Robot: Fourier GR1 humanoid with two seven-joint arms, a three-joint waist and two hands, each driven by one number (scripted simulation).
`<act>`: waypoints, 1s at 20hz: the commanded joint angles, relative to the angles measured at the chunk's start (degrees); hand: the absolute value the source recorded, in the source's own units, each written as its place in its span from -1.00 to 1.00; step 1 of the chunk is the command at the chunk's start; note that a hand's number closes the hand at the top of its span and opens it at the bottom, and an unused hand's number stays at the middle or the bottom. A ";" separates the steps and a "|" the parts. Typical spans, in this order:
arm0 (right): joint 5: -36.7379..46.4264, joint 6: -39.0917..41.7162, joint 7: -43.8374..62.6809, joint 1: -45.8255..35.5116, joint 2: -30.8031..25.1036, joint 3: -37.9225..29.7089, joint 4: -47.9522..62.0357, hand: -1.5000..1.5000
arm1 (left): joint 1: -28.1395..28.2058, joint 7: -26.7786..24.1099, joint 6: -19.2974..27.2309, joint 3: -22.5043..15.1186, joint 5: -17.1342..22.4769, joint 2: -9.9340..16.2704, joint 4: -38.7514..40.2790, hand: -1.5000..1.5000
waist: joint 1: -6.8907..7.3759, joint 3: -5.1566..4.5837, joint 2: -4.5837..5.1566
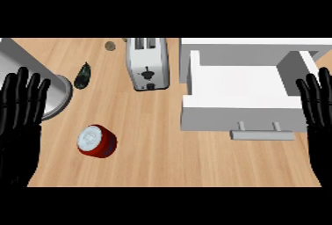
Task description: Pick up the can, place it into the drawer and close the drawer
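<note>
Resting hands, can loose on the counter

Lying on its side on the wooden counter (162, 162), the red can (97, 141) shows its pale lid end upward-left. Landmark: the can. Left hand (19, 118) stands just to the can's left, at the view's left edge, fingers straight and up, holding nothing; a strip of bare wood separates it from the can. Right hand (318, 110) is well apart to the can's right, at the opposite edge, fingers likewise straight, nothing in it. White drawer (236, 112) is pulled open, right of the can and a little farther back; its grey handle (262, 135) faces the near side. Toaster (148, 63) sits behind the can. Dark green object (82, 76) lies behind the can, slightly left. Grey round object (59, 94) is partly hidden by the left hand's fingers.
</note>
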 commanded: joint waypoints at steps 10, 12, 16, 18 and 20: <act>-0.61 -1.57 8.94 5.56 0.50 -1.29 3.46 -1.00 | 8.28 1.41 -38.89 -9.53 26.77 20.11 1.72 -1.00 | -0.80 -0.71 -0.59; -0.90 -1.82 9.87 6.45 0.83 -1.41 2.76 -1.00 | 9.93 1.85 -43.26 -4.69 33.49 25.15 0.88 -1.00 | -0.37 -0.59 -0.70; -0.46 -0.49 7.14 8.90 0.75 -1.46 3.86 -1.00 | 8.98 -2.38 -52.40 4.18 39.20 31.00 9.58 -1.00 | -0.79 -0.53 -0.63; -1.51 -0.64 14.79 8.39 -0.14 -1.80 -3.63 -1.00 | 3.09 2.45 -49.02 2.08 41.17 29.05 10.64 -1.00 | -1.21 -0.51 -0.64; -4.27 2.54 10.26 13.26 -1.21 -4.24 -3.37 -1.00 | 9.67 1.60 -53.09 5.18 45.61 31.82 8.99 -1.00 | -0.99 -0.50 -0.72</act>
